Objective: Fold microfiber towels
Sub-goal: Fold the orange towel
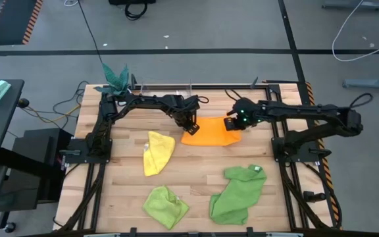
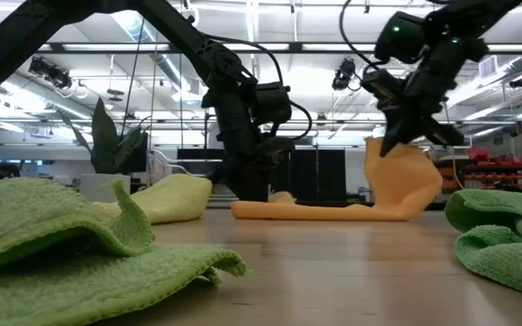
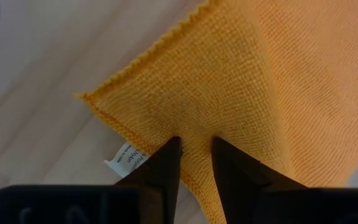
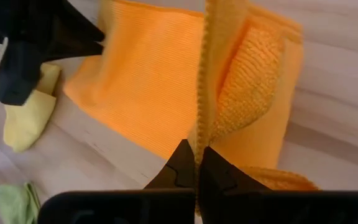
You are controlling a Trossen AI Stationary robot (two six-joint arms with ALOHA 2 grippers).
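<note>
While the orange towel (image 1: 209, 133) lies between both arms, the right pincer (image 4: 197, 163) pinches its raised edge; the left pincer (image 3: 194, 149), slightly spread, presses its corner.

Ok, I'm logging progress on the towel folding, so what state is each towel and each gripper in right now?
orange towel: partly flat, one edge lifted off the table.
right gripper: shut on the orange towel's raised edge.
left gripper: fingers slightly apart, pressing on a corner of the orange towel.
yellow towel: loosely folded, untouched.
lime green towel: crumpled, untouched.
mid-green towel: crumpled, untouched.
</note>
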